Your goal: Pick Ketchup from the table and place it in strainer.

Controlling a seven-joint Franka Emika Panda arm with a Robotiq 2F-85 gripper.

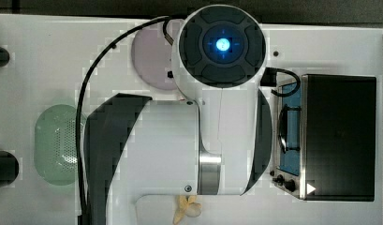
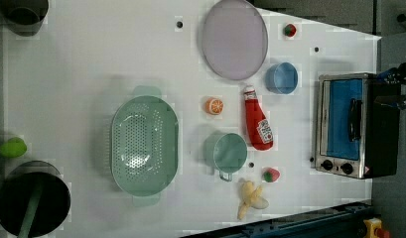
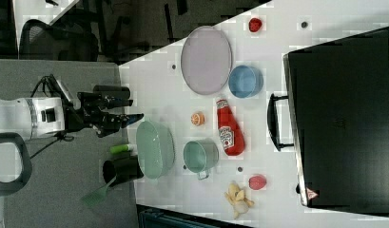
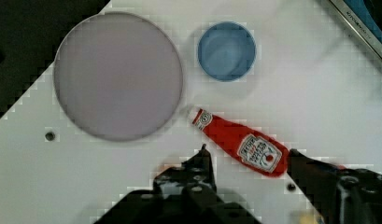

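The fingers (image 4: 247, 156) stand apart and hold nothing, hanging above the tabletop (image 4: 319, 93) with one fingertip on either side of the ketchup's fat end. The ketchup (image 4: 240, 141) lies flat on its side, its long axis running slantwise between them, cap toward the lilac plate (image 4: 117, 74). In the left view, the strainer (image 2: 144, 144) sits well apart from the ketchup, beyond the green cup (image 2: 227, 152).
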